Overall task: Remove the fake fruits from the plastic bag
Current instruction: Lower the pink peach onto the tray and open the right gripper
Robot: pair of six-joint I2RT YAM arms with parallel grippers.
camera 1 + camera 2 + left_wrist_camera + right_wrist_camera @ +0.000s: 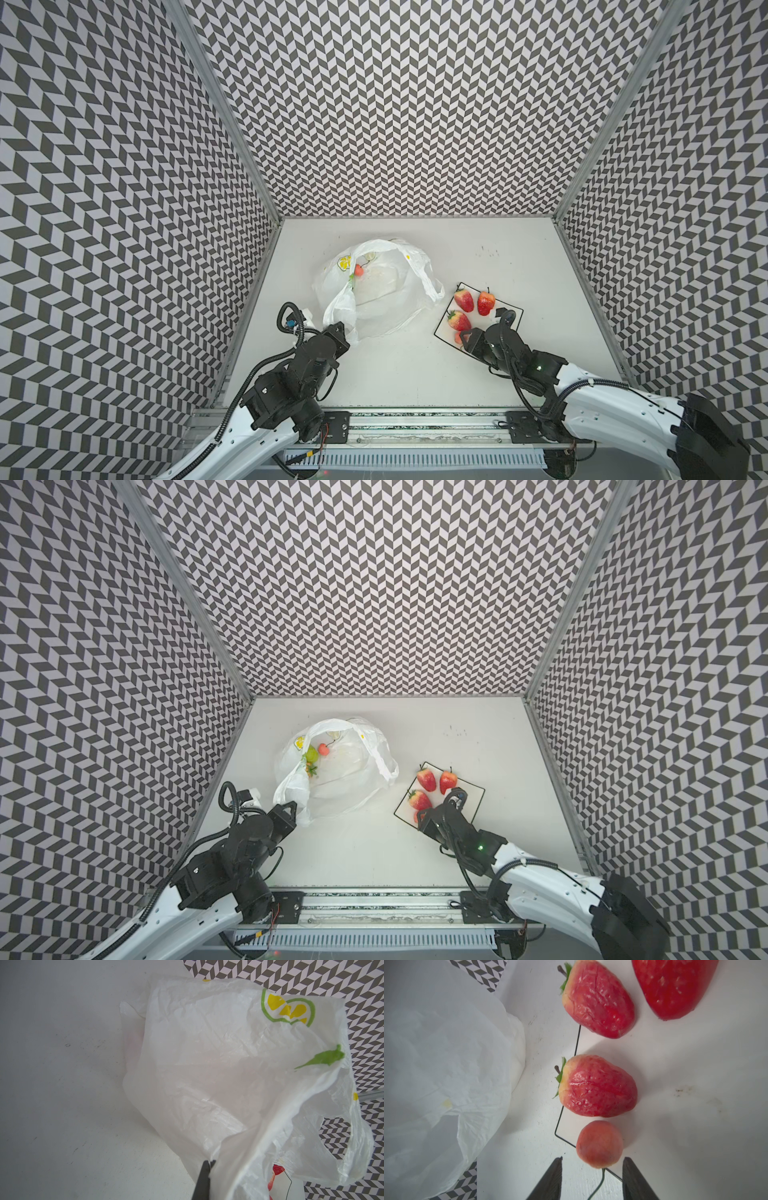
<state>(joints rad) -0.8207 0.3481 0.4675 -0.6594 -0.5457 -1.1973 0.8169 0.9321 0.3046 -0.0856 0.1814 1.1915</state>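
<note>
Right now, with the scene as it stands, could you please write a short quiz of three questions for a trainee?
1. True or false: the left tool is shut on the plastic bag.
2. How many strawberries lie outside the bag, on the white sheet?
3. Which fruit lies just ahead of the open right tool?
A) a pear
B) a cherry
C) a banana

Key: 1 true; 2 three; 3 B.
</note>
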